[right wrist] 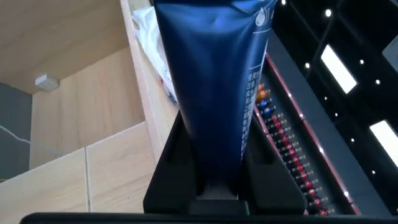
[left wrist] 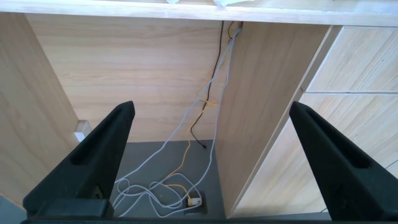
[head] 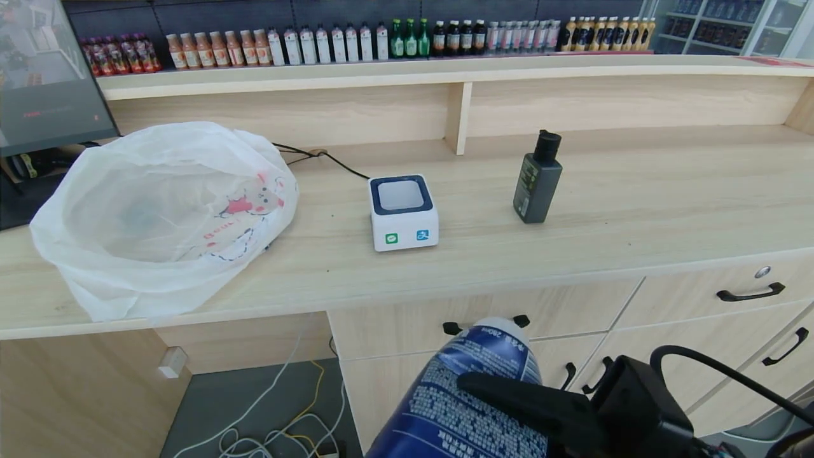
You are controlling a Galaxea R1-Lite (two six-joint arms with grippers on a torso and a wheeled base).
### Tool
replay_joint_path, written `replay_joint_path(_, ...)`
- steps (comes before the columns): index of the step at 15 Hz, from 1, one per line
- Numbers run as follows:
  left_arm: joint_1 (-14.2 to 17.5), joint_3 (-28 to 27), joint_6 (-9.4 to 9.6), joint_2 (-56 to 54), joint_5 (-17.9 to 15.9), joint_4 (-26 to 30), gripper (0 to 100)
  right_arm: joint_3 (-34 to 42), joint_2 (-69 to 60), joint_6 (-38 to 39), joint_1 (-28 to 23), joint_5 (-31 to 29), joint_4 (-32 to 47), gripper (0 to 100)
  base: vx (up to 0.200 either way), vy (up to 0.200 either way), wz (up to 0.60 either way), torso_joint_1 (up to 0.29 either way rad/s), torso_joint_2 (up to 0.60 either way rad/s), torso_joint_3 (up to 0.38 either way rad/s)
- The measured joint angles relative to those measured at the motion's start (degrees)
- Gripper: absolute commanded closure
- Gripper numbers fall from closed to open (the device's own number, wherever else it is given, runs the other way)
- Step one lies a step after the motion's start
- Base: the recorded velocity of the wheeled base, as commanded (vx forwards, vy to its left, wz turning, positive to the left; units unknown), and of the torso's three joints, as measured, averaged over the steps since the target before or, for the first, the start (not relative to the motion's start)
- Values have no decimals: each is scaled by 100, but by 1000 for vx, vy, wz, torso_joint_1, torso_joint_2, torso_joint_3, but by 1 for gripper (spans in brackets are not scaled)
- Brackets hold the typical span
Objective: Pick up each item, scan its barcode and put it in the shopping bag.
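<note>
My right gripper [head: 509, 407] is shut on a blue tube with white print [head: 464, 394], held low in front of the counter's drawers; the same blue tube [right wrist: 214, 81] sits between the fingers [right wrist: 171, 168] in the right wrist view. On the counter stand a white scanner box [head: 403, 212] with a dark-framed window and, to its right, a dark grey bottle with a black cap [head: 538, 180]. A white plastic shopping bag [head: 162, 216] lies open on the counter's left. My left gripper [left wrist: 211, 162] is open below the counter, with nothing between its fingers.
A monitor [head: 44, 76] stands at the far left behind the bag. A shelf of bottles [head: 381, 41] runs along the back. Loose cables [head: 280, 426] lie on the floor under the counter [head: 636, 229]. Drawers with black handles [head: 750, 294] fill the counter's right front.
</note>
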Motion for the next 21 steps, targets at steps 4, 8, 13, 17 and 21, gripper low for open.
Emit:
replay_joint_path(4,0,0,0,0,0,0,0,74,61,-1140,-41,650,-2,100,0,0,0,0,0,0)
replay_joint_path(8,0,0,0,0,5,0,0,215,172,-1643,-207,1059,2,100,0,0,0,0,0,0)
replay_joint_path(13,0,0,2,0,5,0,0,63,193,-1591,-563,1391,0,100,0,0,0,0,0,0)
replay_joint_path(17,0,0,0,0,2,0,0,-273,188,-1519,-907,1807,-2,100,0,0,0,0,0,0)
replay_joint_path(21,0,0,0,0,5,0,0,-439,161,-1665,-1111,1930,-2,100,0,0,0,0,0,0)
